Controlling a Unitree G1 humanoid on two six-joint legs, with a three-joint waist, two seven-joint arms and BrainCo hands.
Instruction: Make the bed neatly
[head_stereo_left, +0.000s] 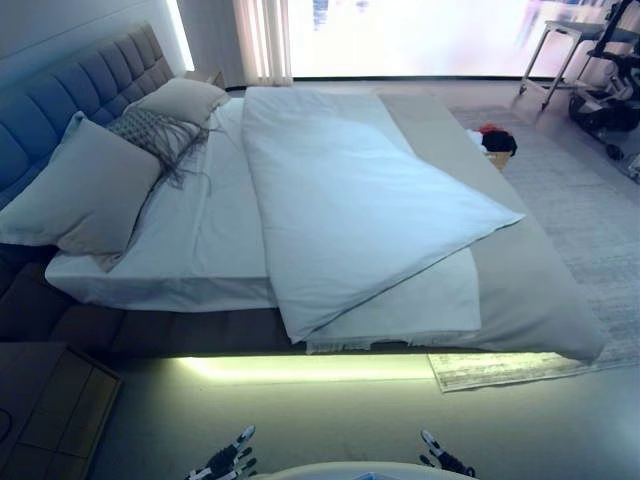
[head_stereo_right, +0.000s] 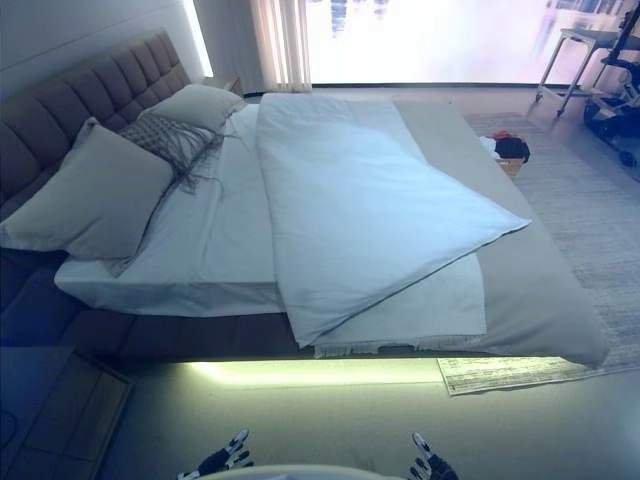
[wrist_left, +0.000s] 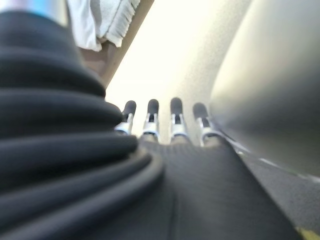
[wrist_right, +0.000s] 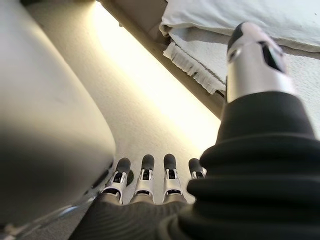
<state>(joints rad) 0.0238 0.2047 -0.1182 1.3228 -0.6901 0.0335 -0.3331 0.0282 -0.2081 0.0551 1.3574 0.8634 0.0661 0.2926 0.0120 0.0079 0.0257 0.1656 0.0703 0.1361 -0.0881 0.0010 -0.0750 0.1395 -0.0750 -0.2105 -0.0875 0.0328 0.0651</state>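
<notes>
Bed (head_stereo_left: 150, 290): tufted padded headboard (head_stereo_left: 80, 85), smooth white sheet. White duvet (head_stereo_left: 350, 200) lies crooked, one corner folded over toward the foot, above a fringed grey throw (head_stereo_left: 520, 290). Plump pillows (head_stereo_left: 85, 190) at the head. Left hand (head_stereo_left: 228, 462) and right hand (head_stereo_left: 445, 462) hang low, fingers straight, holding nothing, cut off by the frame edge.

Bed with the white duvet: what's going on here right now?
Nothing is being handled. The white duvet lies crooked across the grey upholstered bed, folded back with one corner pointing toward the foot. Grey pillows sit by the headboard. The left hand and right hand hang open and empty above the floor.
</notes>
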